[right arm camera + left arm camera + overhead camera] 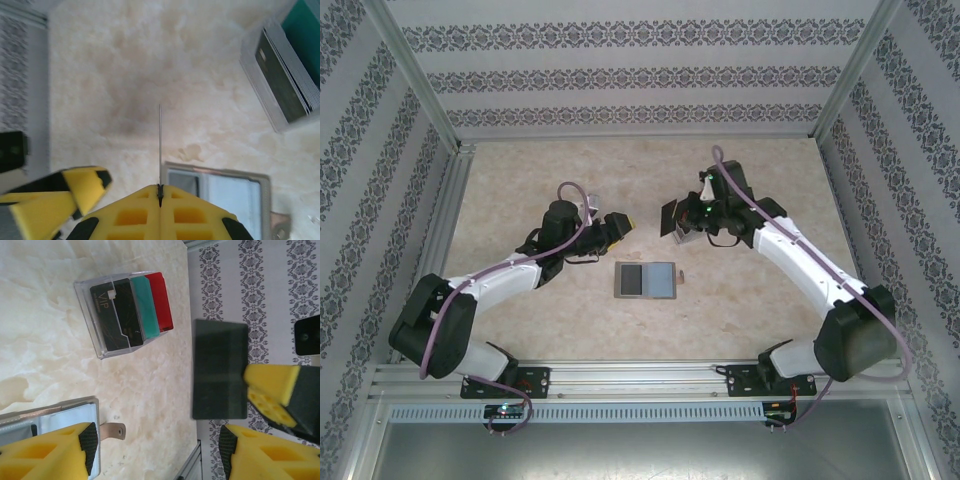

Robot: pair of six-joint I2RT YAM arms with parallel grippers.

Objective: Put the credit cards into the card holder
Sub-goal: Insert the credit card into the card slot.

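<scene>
The credit cards [131, 310] are more than four. "VIP" is read on the black card [112, 315], which is stood with a teal card [146, 307] and a red card [162, 300] in one clear stand [84, 297] on the tabletop [540, 180]; its finer print is blurred. The dark grey card [220, 370] is pinched by the right hand [160, 190]. The left hand [157, 442] is spread. One card holder [645, 280] is laid open at the near middle, cut off in both wrist views.
</scene>
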